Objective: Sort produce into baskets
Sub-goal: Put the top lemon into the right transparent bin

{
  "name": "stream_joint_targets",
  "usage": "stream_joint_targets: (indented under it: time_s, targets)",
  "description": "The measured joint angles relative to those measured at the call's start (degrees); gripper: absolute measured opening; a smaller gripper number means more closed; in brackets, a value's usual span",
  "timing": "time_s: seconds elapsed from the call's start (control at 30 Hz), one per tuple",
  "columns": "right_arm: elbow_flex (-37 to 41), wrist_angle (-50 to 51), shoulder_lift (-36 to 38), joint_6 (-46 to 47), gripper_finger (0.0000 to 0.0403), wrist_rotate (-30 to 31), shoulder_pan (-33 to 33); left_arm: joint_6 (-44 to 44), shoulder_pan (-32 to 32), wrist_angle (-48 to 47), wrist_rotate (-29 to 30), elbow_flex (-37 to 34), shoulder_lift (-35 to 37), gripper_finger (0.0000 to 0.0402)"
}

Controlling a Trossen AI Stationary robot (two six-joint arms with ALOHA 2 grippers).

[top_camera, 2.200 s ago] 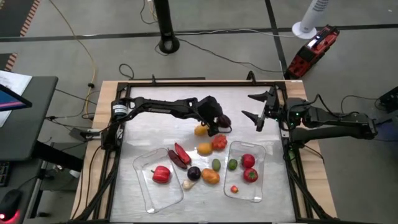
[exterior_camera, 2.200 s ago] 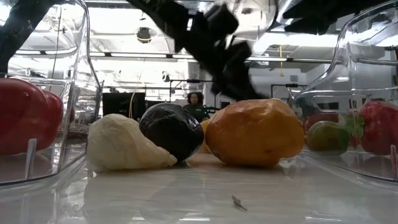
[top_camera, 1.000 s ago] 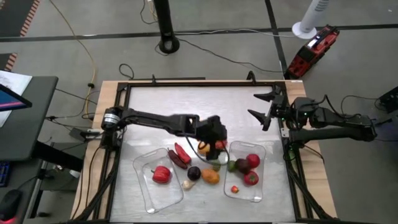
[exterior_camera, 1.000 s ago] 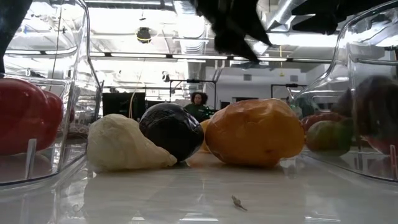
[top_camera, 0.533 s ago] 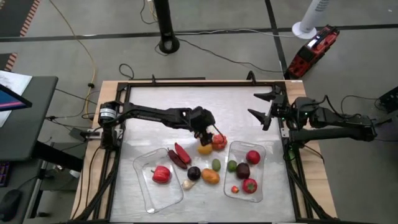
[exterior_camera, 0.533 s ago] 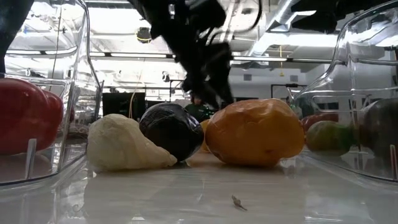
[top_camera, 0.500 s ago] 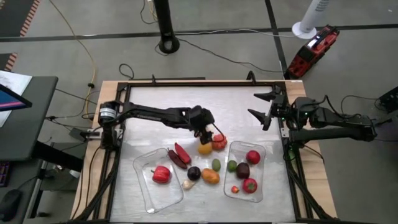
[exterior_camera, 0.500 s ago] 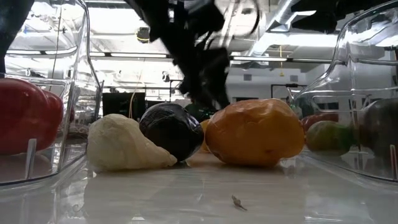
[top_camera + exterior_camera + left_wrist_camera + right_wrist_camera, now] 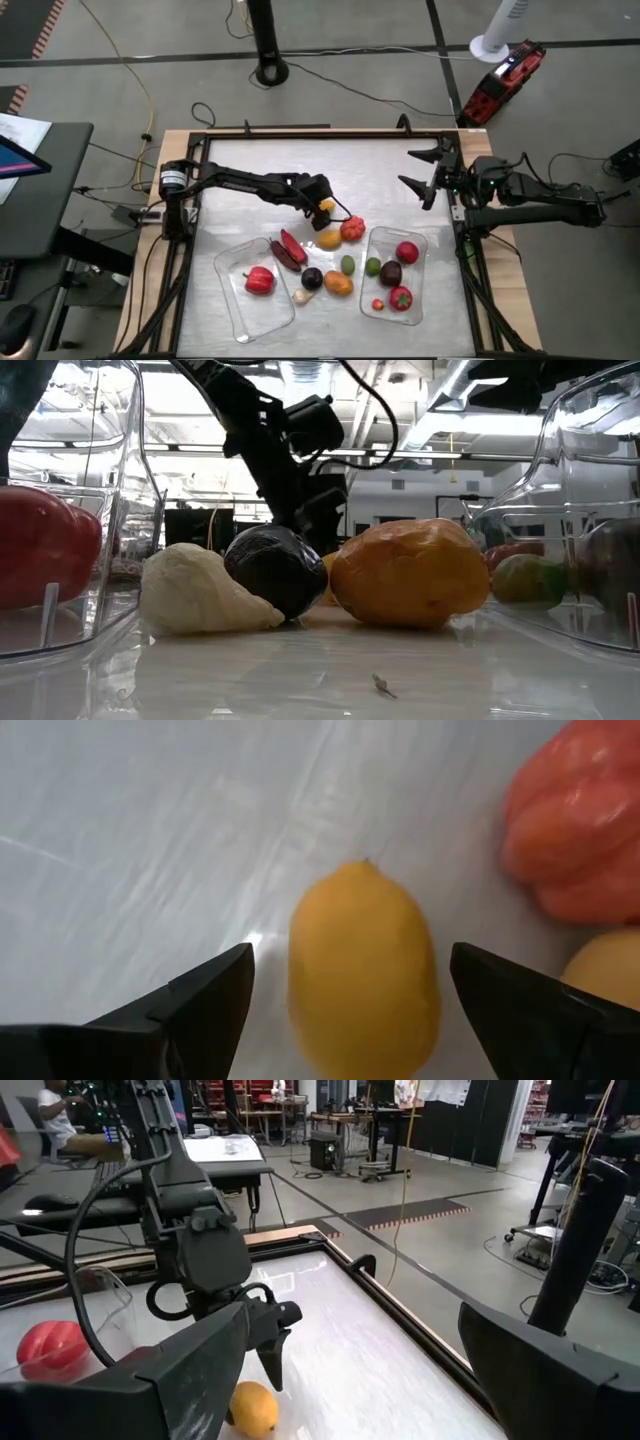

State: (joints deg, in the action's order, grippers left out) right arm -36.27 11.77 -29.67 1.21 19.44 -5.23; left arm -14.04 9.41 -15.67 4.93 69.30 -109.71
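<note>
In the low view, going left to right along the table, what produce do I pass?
Red pepper → pale garlic piece → dark purple piece → large orange piece → green piece.

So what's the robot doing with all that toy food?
It is sorting toy fruit and vegetables into two clear plastic trays. The left gripper is down over a yellow toy lemon, jaws open on either side of it, not yet gripping. The right gripper waits open near the table's far right corner. Several pieces still lie on the table between the trays.
</note>
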Motion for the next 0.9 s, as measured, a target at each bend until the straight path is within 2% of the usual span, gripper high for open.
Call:
stream_joint_targets:
  time_s: [0.17, 0.43, 0.67, 0.9]
  targets:
    - [0.00, -0.24, -0.01, -0.18, 0.0386, 0.00, -0.02, 0.03, 0.02, 1.03, 0.02, -1.53, 0.00, 0.0299]
    - [0.00, -0.31, 0.01, -0.99, 0.0386, 0.02, -0.04, 1.33, -0.40, 3.49, -0.19, -1.21, 0.02, 0.0176]
    - [0.00, -0.13, 0.76, -1.27, 0.0386, 0.04, -0.04, 3.71, -1.30, 3.31, -3.72, 4.29, 3.97, 0.0173]
    - [0.00, 0.05, 0.85, -1.55, 0.0386, 0.07, -0.04, 8.13, -6.50, 3.67, -4.82, 11.69, 6.75, 0.0203]
